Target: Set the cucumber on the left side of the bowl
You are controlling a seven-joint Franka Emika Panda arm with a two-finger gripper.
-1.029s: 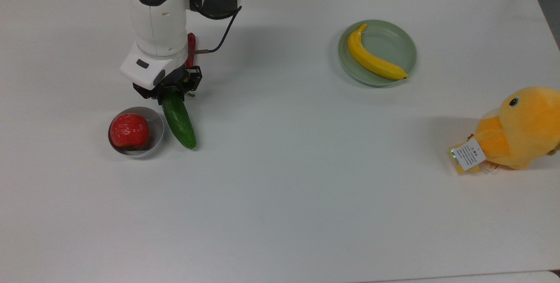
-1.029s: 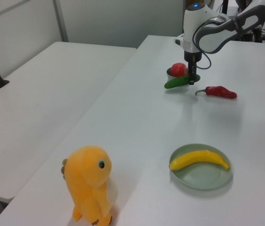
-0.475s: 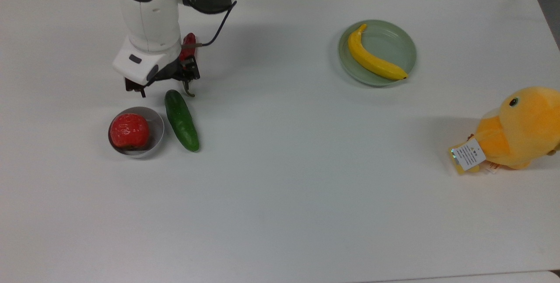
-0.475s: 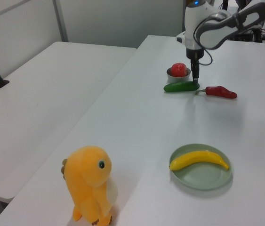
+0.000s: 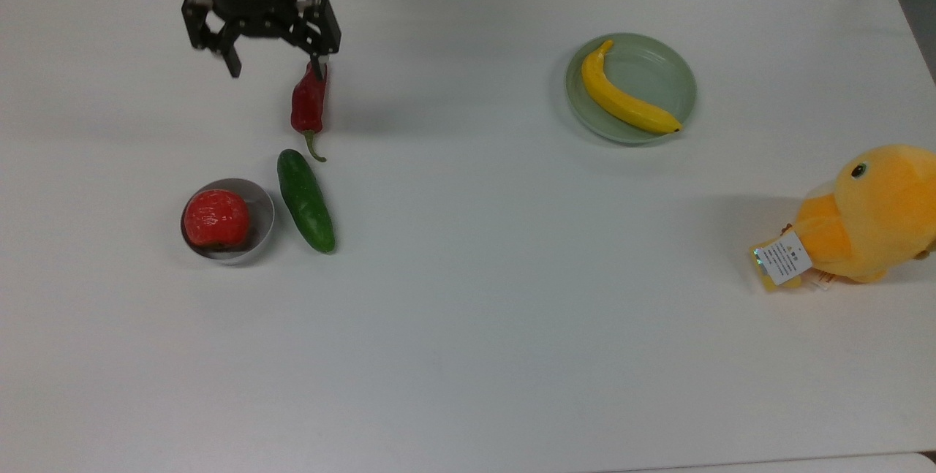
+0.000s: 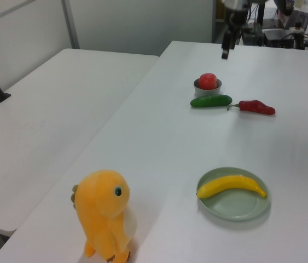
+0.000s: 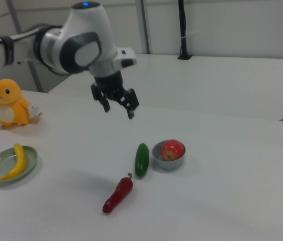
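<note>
Dark green and glossy, the cucumber (image 5: 306, 200) lies flat on the white table (image 5: 512, 312) just beside the bowl (image 5: 261, 204) — on the bowl's right in the top view, on its left in the right view (image 7: 142, 159), and in front of it in the left view (image 6: 211, 101). Whether the two touch is hard to tell; the gap, if any, is very narrow. The small silver bowl holds a red round fruit (image 5: 216, 218). A red chili pepper (image 5: 308, 106) rests on the table near the cucumber's far end in the top view, its green stem curling toward the cucumber. The gripper (image 5: 273, 63) hangs raised above the table, well apart from the cucumber, its two black fingers spread wide with nothing between them; in the right view it (image 7: 117, 110) sits above and to the right view's left of the bowl. Farther off, a pale green plate (image 5: 665, 71) carries a yellow banana (image 5: 625, 100), and an orange plush toy (image 5: 870, 217) with a white tag sits at the top view's right edge — near the front of the left view (image 6: 105, 211).
</note>
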